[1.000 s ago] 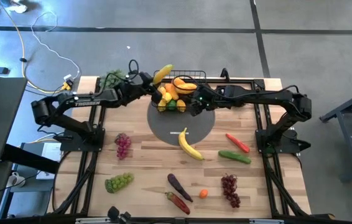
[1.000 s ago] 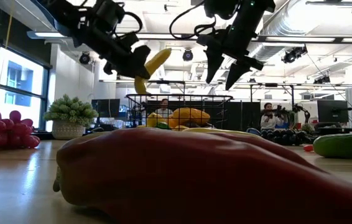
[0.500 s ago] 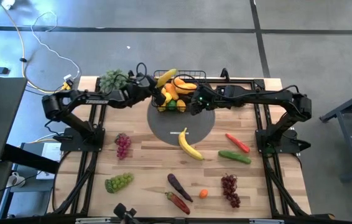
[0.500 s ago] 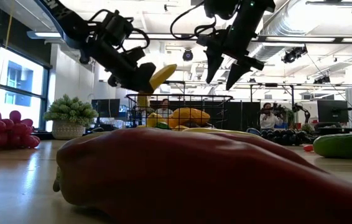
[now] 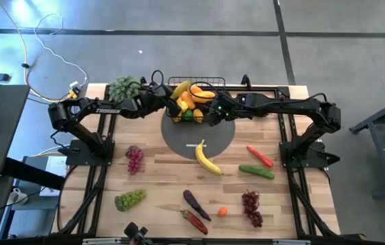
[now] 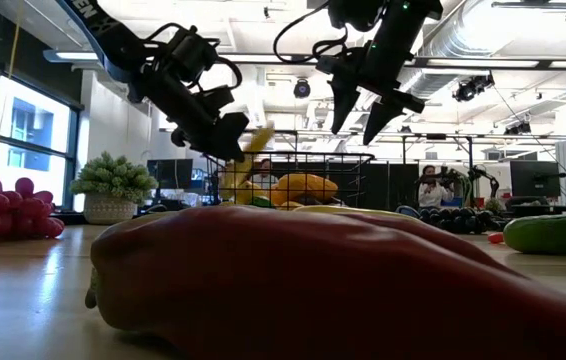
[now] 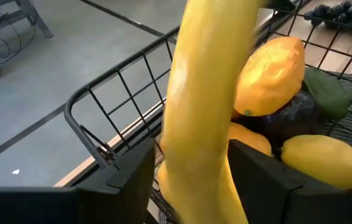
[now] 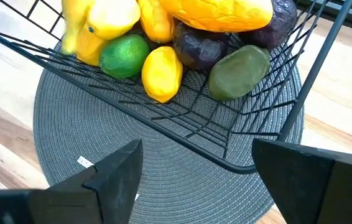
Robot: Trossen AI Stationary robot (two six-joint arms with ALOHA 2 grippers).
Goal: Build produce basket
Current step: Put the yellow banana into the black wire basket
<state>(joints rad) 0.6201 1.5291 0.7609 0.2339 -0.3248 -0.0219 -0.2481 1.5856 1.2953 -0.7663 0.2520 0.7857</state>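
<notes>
Left tool (image 5: 170, 99): come down and forward over the last second, from above the near-left rim of the basket (image 5: 214, 82) to right at that rim. A banana (image 7: 204, 106) sits between its 2 fingers (image 7: 260, 180). The fingers have begun to spread; whether they grip or have just let go, cannot tell. Banana looks loose in the gap in the left wrist view.

Banana: earlier raised clear above the rim, tip high. Now lowered, its far half over the basket's inside, lying above the fruit already heaped there. Long axis runs straight out from the tool, from between the fingers toward the basket's middle, tilted steeply up at the far tip in the low view. Near end hidden below the fingers.

Meaning for the task: judged a release in progress, 1 more piece about to join the load. Risk: the banana rests high on the pile and could roll toward the rim.

Right tool (image 6: 363, 112): fingers well apart, holding nothing, hovering above the basket's right side, unchanged.

Farther out on the tabletop (image 5: 158, 177): a second banana (image 5: 207, 160), grapes (image 5: 134, 158), cucumber (image 5: 256, 171), peppers, all well apart from either tool, not yet gathered.
</notes>
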